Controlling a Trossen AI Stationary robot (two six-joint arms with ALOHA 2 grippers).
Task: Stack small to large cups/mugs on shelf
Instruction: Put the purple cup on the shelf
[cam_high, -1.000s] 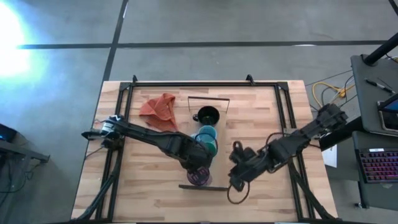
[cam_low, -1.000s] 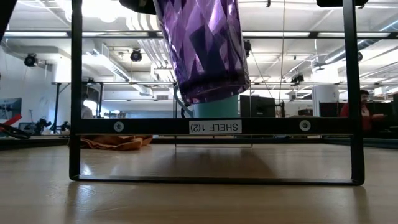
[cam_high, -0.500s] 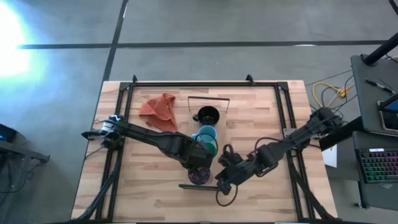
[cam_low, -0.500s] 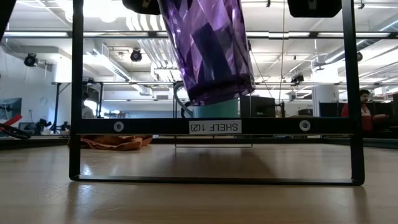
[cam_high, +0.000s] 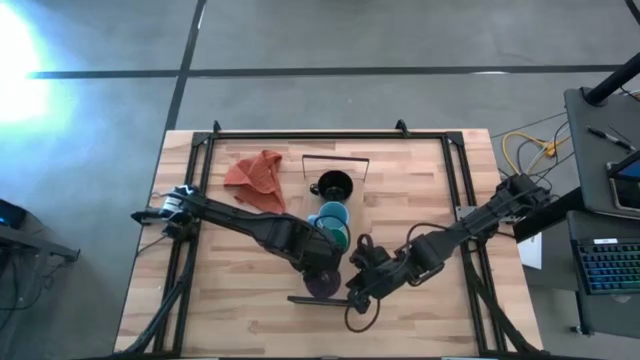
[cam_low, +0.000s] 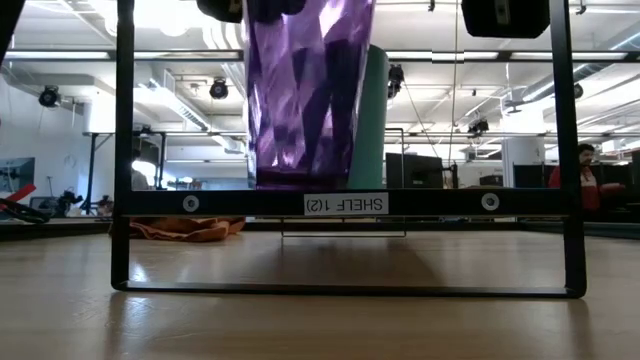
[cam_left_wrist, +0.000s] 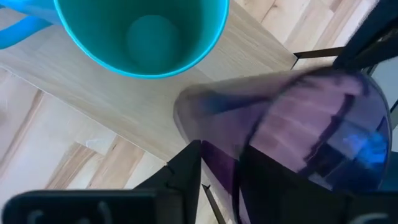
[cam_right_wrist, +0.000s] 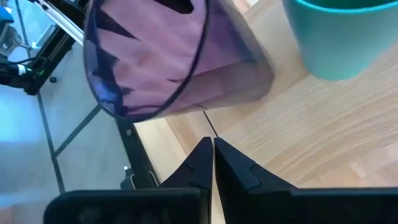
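Note:
The purple faceted cup (cam_low: 300, 95) stands upright on the near end of the shelf (cam_low: 190, 204), base on the board. It also shows in the high view (cam_high: 322, 282). Behind it on the shelf stand the green cup (cam_high: 340, 238), the light blue cup (cam_high: 330, 214) and the black cup (cam_high: 333, 185). My left gripper (cam_high: 318, 262) is opening on the purple cup from above. My right gripper (cam_right_wrist: 212, 149) is shut, its tips close beside the purple cup's wall (cam_right_wrist: 186, 93). I cannot tell whether they touch it. My left gripper is letting go of the purple cup at its upper wall by the rim (cam_left_wrist: 214, 165), coming from above and pointing down. One finger (cam_left_wrist: 186, 177) lies outside the wall; the other shows dark through the clear purple wall. The cup stands upright with its base on the shelf.
An orange cloth (cam_high: 255, 175) lies on the table at the far left of the shelf. Black frame rails (cam_high: 195, 200) run along the table's left, right and far sides. The green cup (cam_left_wrist: 143, 37) stands right behind the purple one. Bare wood lies to either side.
My left gripper has turned the purple cup from tilted, clear of the shelf, to upright with its base on the board. My right gripper has moved toward the table's left, up to the purple cup.

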